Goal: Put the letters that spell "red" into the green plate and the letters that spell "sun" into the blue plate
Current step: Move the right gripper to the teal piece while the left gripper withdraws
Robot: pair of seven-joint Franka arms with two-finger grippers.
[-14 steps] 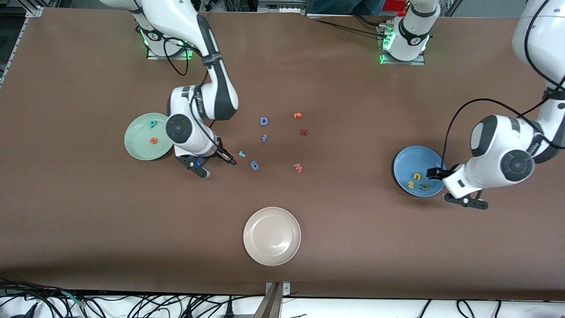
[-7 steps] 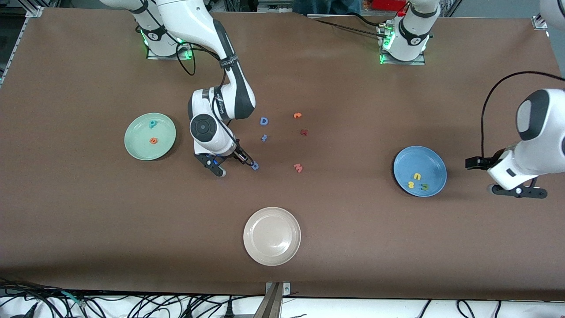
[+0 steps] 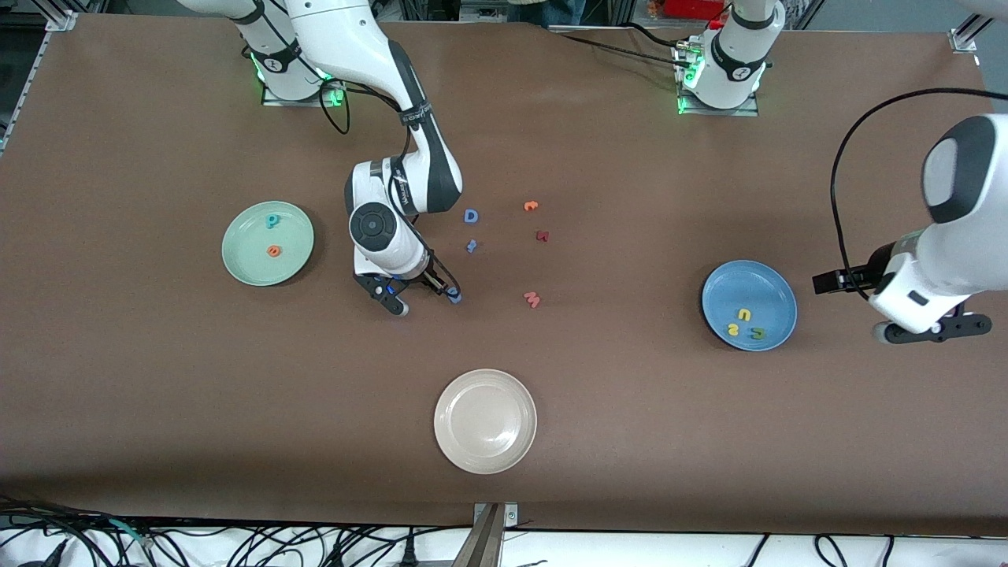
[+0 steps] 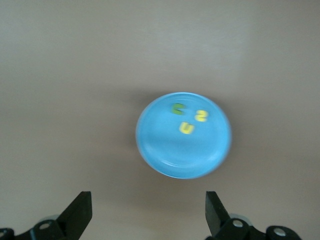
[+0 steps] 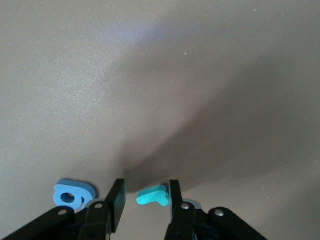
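My right gripper (image 3: 439,285) is down at the table with its jaws on either side of the small teal "r" (image 5: 152,196). One finger touches the letter and a gap shows at the other, so it is open. The green plate (image 3: 244,256) holds the teal "d" shape (image 3: 272,221) and the orange "e" (image 3: 273,251). The blue plate (image 3: 736,283) holds a yellow "s" (image 3: 733,330), a yellow "u" shape (image 3: 743,314) and an olive one (image 3: 757,333). My left gripper (image 3: 828,281) hangs open and empty beside the blue plate (image 4: 180,157), toward the left arm's end.
A blue round letter (image 3: 454,296) lies right beside my right gripper. A blue "D" (image 3: 471,216), a small blue letter (image 3: 471,246), an orange letter (image 3: 531,206), a dark red letter (image 3: 542,235) and a pink "w" (image 3: 532,299) lie mid-table. A beige plate (image 3: 485,465) sits nearest the front camera.
My right gripper moved from beside the green plate over to the teal "r" and its jaws narrowed around it. My left gripper drew back off the blue plate toward its end of the table.
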